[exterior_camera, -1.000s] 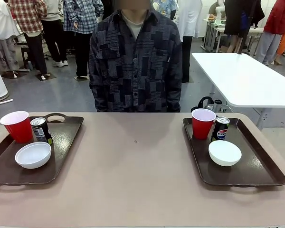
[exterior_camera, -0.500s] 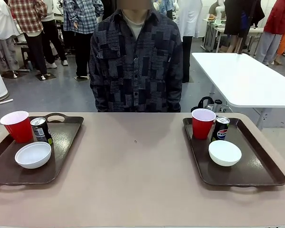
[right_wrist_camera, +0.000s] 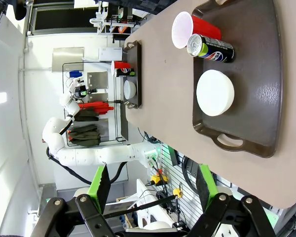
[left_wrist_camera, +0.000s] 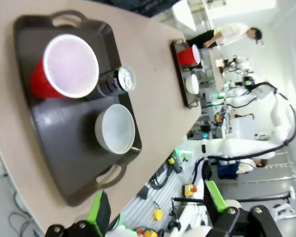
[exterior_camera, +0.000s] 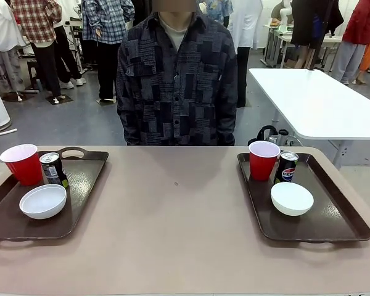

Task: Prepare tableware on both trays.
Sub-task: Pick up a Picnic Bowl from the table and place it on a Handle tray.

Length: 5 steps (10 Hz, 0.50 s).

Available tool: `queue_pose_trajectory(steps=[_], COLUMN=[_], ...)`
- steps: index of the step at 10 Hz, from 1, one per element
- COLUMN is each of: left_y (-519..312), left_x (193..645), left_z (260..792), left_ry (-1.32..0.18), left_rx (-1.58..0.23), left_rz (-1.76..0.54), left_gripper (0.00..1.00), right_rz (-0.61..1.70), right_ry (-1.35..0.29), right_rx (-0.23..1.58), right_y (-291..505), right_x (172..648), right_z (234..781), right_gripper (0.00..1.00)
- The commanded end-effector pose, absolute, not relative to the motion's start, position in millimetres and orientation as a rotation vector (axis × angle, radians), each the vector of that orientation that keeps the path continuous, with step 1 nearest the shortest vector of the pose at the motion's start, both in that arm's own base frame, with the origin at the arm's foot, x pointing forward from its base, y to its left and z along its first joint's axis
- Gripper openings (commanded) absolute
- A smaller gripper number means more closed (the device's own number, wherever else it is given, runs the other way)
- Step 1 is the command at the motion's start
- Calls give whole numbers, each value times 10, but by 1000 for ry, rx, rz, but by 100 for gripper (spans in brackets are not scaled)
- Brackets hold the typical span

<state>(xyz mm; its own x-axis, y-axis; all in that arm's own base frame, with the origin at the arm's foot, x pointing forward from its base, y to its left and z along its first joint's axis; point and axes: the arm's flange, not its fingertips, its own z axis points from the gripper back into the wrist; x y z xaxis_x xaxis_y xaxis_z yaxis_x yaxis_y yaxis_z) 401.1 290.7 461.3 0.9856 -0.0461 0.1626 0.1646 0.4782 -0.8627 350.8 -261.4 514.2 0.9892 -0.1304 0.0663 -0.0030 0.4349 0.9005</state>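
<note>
Two dark brown trays lie on the beige table. The left tray [exterior_camera: 80,185] holds a red cup [exterior_camera: 23,164], a dark can [exterior_camera: 52,169] and a white bowl [exterior_camera: 43,201]. On the right tray [exterior_camera: 336,216] stand a red cup [exterior_camera: 263,160], a Pepsi can [exterior_camera: 287,166] and a white bowl [exterior_camera: 291,198]. My left gripper [left_wrist_camera: 155,207] hangs open, high above the near end of the left tray [left_wrist_camera: 59,133], empty. My right gripper [right_wrist_camera: 153,190] is open too, high over the table edge beside the right tray [right_wrist_camera: 261,84], holding nothing.
A person in a dark patterned shirt [exterior_camera: 176,74] stands at the far side of the table, hands out of sight. A white table [exterior_camera: 314,98] stands behind on the right. Bare beige tabletop [exterior_camera: 176,209] stretches between the trays.
</note>
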Motion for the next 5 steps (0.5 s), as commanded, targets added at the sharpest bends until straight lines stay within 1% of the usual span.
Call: queue_pose_trajectory(steps=[1,3,4,5], left_y=[2849,2977,2925,2925], left_x=[3849,3864,3899,3899], left_z=[4677,4686,4654,4654], left_ry=[-107,-63,-111,-111], left_rx=[-1063,-1027,-1061,-1061], left_rz=[-124,-114,-129,-129], left_gripper=[100,100,100,100], right_rz=[-88,-88,-88,-88], right_ry=[-131,-131,-131,-131], right_rx=[1114,1114,1114,1114], right_y=[-2608,-2608,-2608,-2608], right_x=[3492,3492,3492,3492], right_z=[5150,5150,5150,5150], right_gripper=[91,91,91,91])
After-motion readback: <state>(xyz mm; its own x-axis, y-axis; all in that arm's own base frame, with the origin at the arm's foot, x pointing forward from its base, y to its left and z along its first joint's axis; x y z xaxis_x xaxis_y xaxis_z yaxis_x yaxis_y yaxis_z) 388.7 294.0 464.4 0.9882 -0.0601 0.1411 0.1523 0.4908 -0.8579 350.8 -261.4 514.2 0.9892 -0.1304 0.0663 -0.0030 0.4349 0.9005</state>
